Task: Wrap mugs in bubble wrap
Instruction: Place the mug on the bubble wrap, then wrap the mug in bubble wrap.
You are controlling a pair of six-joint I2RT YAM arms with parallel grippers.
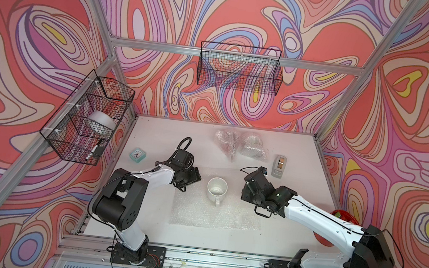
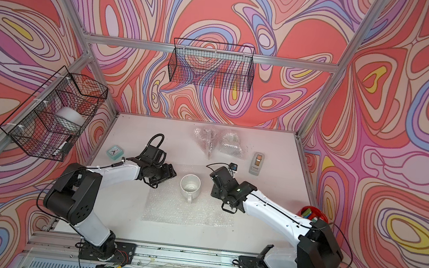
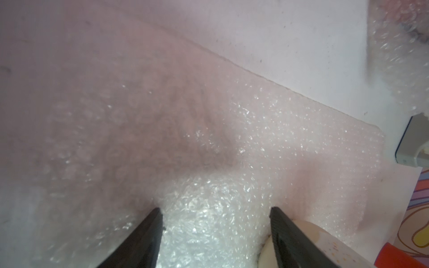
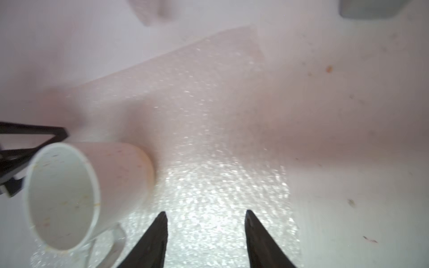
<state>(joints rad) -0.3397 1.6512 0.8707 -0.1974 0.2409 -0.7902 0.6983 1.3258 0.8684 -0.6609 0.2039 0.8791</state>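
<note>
White mug [image 1: 217, 189]: upright in the middle of the counter [image 1: 272, 242], mouth up, handle pointing toward the front edge; nothing grips it.
Bubble wrap sheet [image 1: 214, 215]: flat on the counter under the mug, reaching toward the front edge; the mug sits on its back half, as both top views show.
Left jaws: apart, holding nothing, low over the sheet just beside the mug, on the side toward the left edge.
Right jaws: apart with only the sheet below them, near the mug on the side toward the right edge, not touching it.
Wrapped bundles [image 1: 227, 142]: two lumps of bubble wrap side by side near the back edge; their contents are hard to tell.
Tape dispenser [image 1: 279, 166]: grey, toward the back right corner, beside the bundles.
Clock [image 1: 137, 155]: mint-green, near the left edge.
</note>
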